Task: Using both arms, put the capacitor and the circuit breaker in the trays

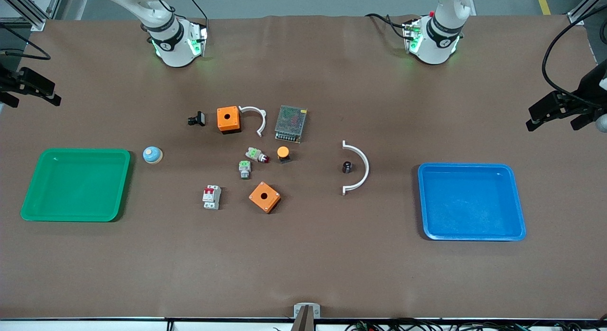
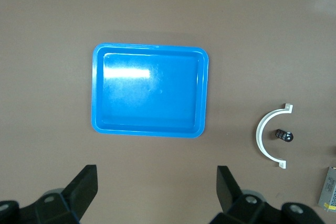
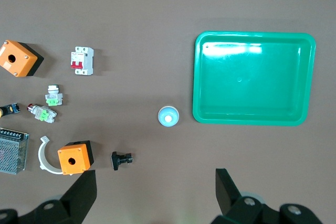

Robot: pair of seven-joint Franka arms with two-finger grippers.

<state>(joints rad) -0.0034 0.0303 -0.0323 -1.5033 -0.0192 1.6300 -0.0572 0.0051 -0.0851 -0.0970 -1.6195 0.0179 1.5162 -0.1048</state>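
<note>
So nothing's been picked up yet, both arms are parked up high. Going across the front view: green tray [image 1: 76, 185] sits by the worktop edge at the right arm's end, empty. The right pincer [image 3: 155, 192] hangs released above that end. The circuit breaker [image 1: 211, 197] lies mid-worktop, levers up; I'd drop straight down and pinch its long flat sides. The capacitor [image 1: 347, 167] sits inside a white curved clip [image 1: 358, 167], so come from above, not sideways. The left pincer [image 2: 156, 190] is released too, over the blue tray [image 1: 472, 201].
</note>
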